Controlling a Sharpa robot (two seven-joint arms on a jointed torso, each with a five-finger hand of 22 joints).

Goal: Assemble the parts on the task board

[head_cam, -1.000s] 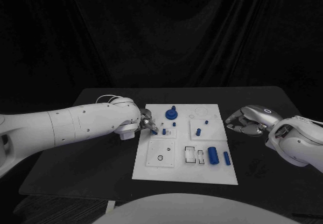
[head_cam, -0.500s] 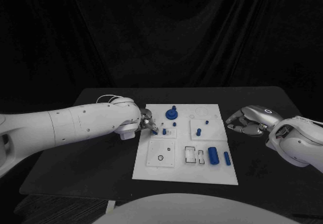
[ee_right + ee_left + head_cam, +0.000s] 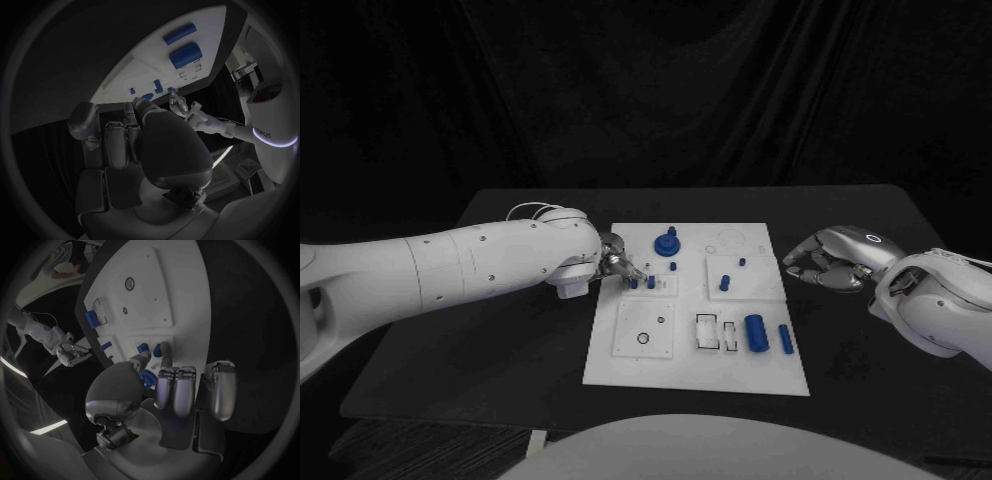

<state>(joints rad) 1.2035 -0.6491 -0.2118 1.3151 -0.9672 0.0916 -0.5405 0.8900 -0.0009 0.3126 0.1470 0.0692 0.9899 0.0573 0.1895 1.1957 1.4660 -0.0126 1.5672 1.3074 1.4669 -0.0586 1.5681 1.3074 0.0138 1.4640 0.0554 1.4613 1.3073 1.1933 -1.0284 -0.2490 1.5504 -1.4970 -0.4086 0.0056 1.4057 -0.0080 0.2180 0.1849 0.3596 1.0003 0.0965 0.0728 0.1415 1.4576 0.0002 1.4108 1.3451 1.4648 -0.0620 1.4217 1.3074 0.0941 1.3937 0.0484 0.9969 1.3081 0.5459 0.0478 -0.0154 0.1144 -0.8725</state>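
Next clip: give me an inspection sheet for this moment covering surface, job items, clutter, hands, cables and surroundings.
Surface: black table, task board lying in its middle.
Job's things: blue parts on the board; a knobbed part at its far end, two cylinders lying near its right edge, small pegs standing in it.
Clutter: nothing seen.
Hands: left hand at the board's left edge, fingertips at a small peg; whether gripped, cannot tell. Right hand curled, off the board, holding nothing.
Cables: thin white wire looped at the left wrist.
Surroundings: black curtain behind.

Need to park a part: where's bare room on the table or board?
Bare table lies left of the task board below the left arm, and right of it before the right hand. The board's near strip is bare. Crowded near the left hand.
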